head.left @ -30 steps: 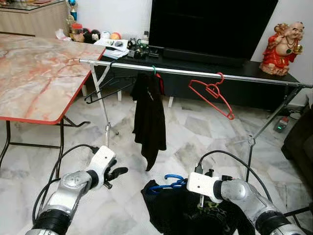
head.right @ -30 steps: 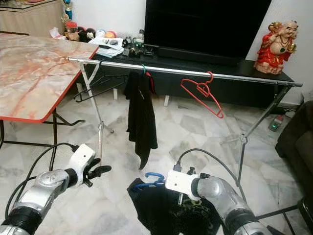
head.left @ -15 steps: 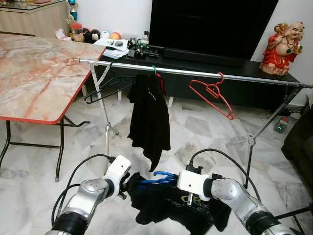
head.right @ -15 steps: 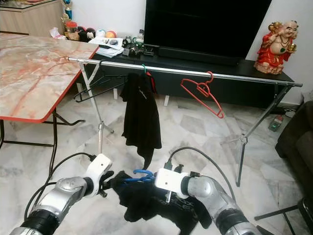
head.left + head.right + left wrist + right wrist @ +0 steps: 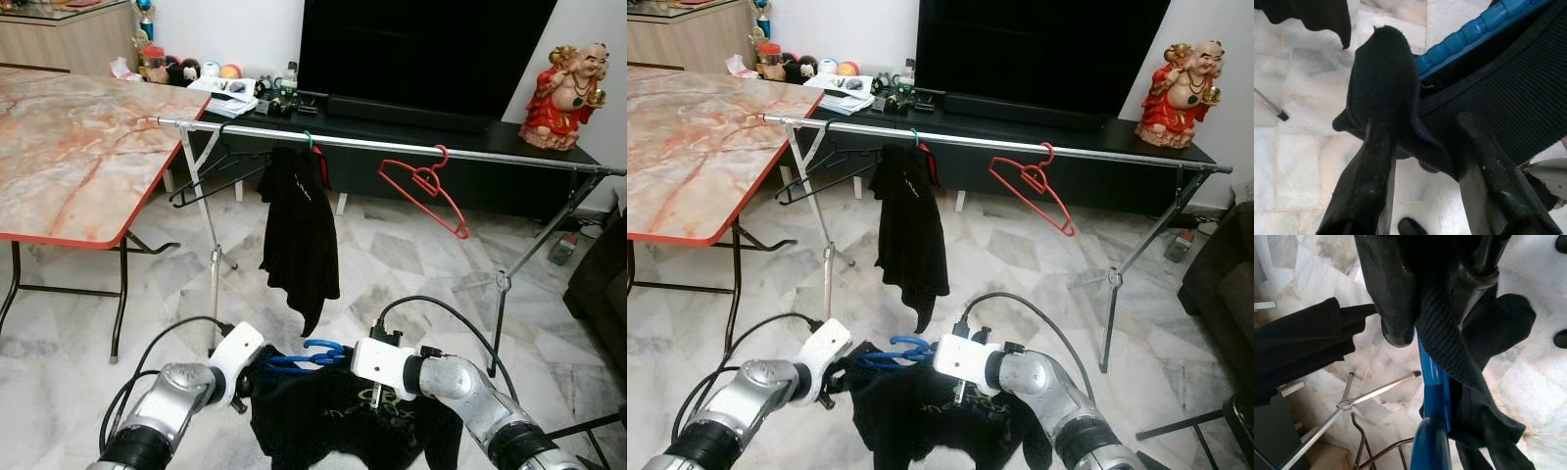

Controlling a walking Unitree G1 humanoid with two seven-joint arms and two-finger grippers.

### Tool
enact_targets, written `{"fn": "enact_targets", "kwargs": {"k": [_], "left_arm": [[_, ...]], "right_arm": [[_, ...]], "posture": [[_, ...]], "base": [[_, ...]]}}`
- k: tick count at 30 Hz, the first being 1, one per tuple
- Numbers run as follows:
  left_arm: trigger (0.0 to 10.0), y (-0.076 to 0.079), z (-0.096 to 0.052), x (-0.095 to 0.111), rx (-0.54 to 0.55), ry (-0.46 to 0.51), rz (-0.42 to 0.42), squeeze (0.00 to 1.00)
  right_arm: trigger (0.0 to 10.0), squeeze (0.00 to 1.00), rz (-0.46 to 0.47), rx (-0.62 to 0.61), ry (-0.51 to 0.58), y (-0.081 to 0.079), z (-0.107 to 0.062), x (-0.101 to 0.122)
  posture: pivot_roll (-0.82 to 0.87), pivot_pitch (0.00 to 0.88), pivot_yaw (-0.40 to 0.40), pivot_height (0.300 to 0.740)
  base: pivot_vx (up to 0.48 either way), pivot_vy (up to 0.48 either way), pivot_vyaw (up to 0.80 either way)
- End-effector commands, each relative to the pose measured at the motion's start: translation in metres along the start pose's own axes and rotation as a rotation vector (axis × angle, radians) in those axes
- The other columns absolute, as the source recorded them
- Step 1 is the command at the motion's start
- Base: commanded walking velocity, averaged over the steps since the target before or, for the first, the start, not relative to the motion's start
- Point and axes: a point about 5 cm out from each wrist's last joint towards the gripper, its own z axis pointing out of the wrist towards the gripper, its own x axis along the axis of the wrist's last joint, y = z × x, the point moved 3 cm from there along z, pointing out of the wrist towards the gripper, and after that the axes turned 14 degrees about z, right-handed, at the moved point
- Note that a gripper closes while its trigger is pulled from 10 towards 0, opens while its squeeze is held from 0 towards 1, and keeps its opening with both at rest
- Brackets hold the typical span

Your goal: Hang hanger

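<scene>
- The blue hanger [image 5: 306, 354], carrying a black shirt [image 5: 338, 416], hangs low and near the robot, between both grippers, below the metal rail [image 5: 392, 147].
- The right gripper [image 5: 1437, 298] has its fingers clamped on the hanger and the shirt's knit collar.
- The left gripper [image 5: 1422, 147] pinches a fold of the shirt at the hanger's left end.
- Farther off, the rail carries a black garment [image 5: 299, 235], a red hanger [image 5: 423, 191] to its right and a black hanger [image 5: 211, 176] to its left.
- A marble table [image 5: 69, 147] stands on the left.
</scene>
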Motion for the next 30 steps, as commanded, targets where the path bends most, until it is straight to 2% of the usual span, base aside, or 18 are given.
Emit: {"fn": "enact_targets", "kwargs": {"k": [1,5,9,10,11,12,20,26,30], "left_arm": [[10.0,0.004,0.001,0.005,-0.016,0.002,0.02,0.0],[10.0,0.004,0.002,0.004,-0.009,-0.013,0.049,0.0],[10.0,-0.006,0.005,0.002,0.092,-0.031,0.007,0.0],[9.1,-0.007,0.005,0.002,0.101,-0.027,0.004,0.0],[4.9,-0.007,0.005,0.003,0.106,-0.024,0.0,0.0],[0.0,-0.007,0.005,0.004,0.106,-0.015,-0.004,0.0],[0.0,-0.006,0.006,0.003,0.11,-0.012,-0.002,0.0],[0.0,-0.008,0.007,0.009,0.144,0.033,-0.015,0.0],[0.0,-0.015,0.005,0.017,0.188,0.085,-0.052,0.0]], "right_arm": [[10.0,0.0,-0.005,-0.046,0.043,0.012,-0.002,0.011],[10.0,0.0,0.002,-0.039,0.053,0.01,-0.001,0.013],[10.0,0.0,0.007,-0.034,0.06,0.009,-0.001,0.013],[10.0,0.0,0.008,-0.033,0.061,0.009,-0.001,0.013],[10.0,0.0,0.009,-0.033,0.062,0.009,-0.002,0.013],[10.0,0.0,0.011,-0.032,0.064,0.009,-0.002,0.013],[10.0,0.0,0.017,-0.025,0.066,0.009,-0.002,0.013],[10.0,0.0,0.018,-0.012,0.066,0.006,0.0,0.014],[10.0,0.0,0.023,-0.003,0.059,0.004,-0.001,0.012]], "posture": [[0.09,0.0,-0.133,0.74],[0.09,0.0,-0.131,0.74],[0.09,0.0,-0.129,0.74],[0.09,0.0,-0.129,0.74],[0.09,0.0,-0.13,0.74],[0.09,0.0,-0.131,0.74],[0.09,0.0,-0.133,0.74],[0.09,0.0,-0.135,0.74],[0.09,0.0,-0.136,0.74]], "base": [[0.0,0.0,0.0],[0.0,0.0,0.0],[0.0,0.0,0.0],[0.0,0.0,0.0],[0.0,0.0,0.0],[0.0,0.0,0.0],[0.0,0.0,0.0],[0.0,0.0,0.0],[0.0,0.0,0.0]]}}
